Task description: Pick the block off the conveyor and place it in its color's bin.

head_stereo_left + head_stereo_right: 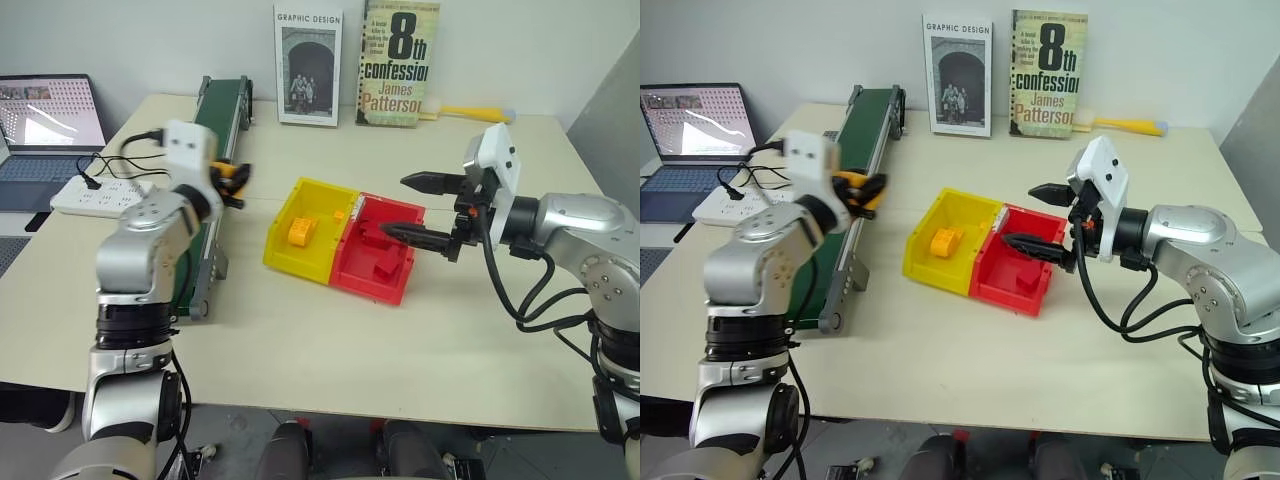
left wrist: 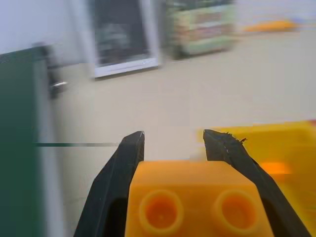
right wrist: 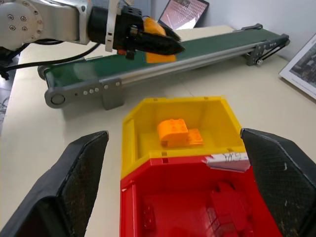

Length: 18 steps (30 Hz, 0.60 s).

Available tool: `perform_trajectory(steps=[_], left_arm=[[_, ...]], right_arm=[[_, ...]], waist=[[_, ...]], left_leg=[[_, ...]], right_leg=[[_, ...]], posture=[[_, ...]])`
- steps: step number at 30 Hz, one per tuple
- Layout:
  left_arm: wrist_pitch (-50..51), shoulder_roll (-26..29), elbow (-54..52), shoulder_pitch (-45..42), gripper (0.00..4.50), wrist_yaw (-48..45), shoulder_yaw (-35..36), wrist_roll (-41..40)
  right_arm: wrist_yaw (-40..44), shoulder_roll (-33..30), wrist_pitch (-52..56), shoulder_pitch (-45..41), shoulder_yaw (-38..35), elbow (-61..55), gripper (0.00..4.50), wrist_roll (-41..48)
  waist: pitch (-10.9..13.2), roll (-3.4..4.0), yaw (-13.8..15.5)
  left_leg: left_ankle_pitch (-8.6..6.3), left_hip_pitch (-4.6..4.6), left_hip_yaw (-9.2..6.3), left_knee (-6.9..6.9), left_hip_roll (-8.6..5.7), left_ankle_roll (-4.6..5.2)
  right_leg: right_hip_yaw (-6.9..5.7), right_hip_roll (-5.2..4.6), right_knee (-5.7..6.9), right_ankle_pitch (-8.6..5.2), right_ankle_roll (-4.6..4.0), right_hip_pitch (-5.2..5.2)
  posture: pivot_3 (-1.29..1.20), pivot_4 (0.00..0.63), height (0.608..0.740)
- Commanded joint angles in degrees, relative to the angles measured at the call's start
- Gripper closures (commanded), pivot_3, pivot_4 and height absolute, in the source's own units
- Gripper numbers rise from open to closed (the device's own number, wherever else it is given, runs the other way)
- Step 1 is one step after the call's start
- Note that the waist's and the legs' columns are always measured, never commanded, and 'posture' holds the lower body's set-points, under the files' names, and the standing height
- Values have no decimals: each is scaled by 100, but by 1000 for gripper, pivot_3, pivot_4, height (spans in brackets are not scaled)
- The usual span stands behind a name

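Block [image 2: 197, 197] pinched in left gripper [image 1: 236, 180], held just above the right edge of the conveyor [image 1: 855, 140], left of the yellow bin [image 1: 282, 228]. Not yet over the bin. Right gripper [image 1: 425, 208] spread wide, holding nothing, hovering over the far right side of the red bin [image 1: 375, 280] joined to the yellow one.

Yellow bin already has 1 orange brick [image 1: 298, 232] inside; red bin holds a few red blocks [image 3: 222, 197].

Risks, as I judge them:
- Grip is near the fingertips in the left wrist view, so a fast swing could let the block slip onto the desk [image 1: 300, 340] short of the bin.
- Early release drops it on the desk between conveyor and bin.
- Overshoot to the right puts it in the red bin, wrong colour.
- Right gripper sits close above the bins; the 2 arms could crowd each other.

Hard to make out: left wrist view is blurred, books [image 1: 400, 62] and bin smeared. Block's underside hidden by fingers. Laptop [image 1: 45, 130] cut off at left edge. Red block count unclear.
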Motion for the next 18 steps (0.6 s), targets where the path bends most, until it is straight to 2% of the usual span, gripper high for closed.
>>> perform_trajectory(steps=[1, 4, 8, 10, 11, 18], left_arm=[[-172, -50, -123, -122, 2960, -712, -667, 53], [-426, -136, 85, -65, 2960, -1060, -1161, 277], [-845, -213, 534, -105, 2960, -1240, -1349, 511], [-965, -315, 762, -152, 2260, -1403, -1305, 444], [-1037, -331, 848, -178, 2198, -1494, -1324, 459], [-1145, -180, 1000, -305, 681, -1760, -1170, 544]], right_arm=[[-47, -319, 49, 96, -84, -509, 0, -89], [-197, -418, 246, 151, -181, -763, 0, 18], [-391, -436, 538, 161, -312, -1092, 0, 244], [-519, -415, 676, 158, -366, -1233, 0, 347], [-579, -401, 728, 163, -387, -1277, 0, 387], [-704, -435, 802, 226, -451, -1271, 0, 443]], waist=[[0, 0, -8], [1, 1, -40], [1, 2, -40], [1, 1, -33], [1, 1, -23], [1, 1, -16]], left_leg=[[0, 1, 0, -4, 1, 0], [-1, 3, 3, -7, 5, 1], [-1, 2, 3, -7, 6, 2], [-2, 3, 1, -6, 5, 5], [-3, 1, -1, -5, 5, 5], [-3, -2, -1, -4, 3, 6]], right_leg=[[-1, 1, -5, 0, 0, 0], [2, 5, -9, 0, 0, 0], [3, 8, -8, 0, 0, 0], [2, 9, -7, 0, 0, 0], [1, 8, -7, 0, 0, 0], [-1, 6, -14, 0, 0, 4]], posture=[[0, 150, 740], [0, 150, 740], [0, 150, 740], [0, 150, 740], [0, 150, 740], [0, 150, 740]])
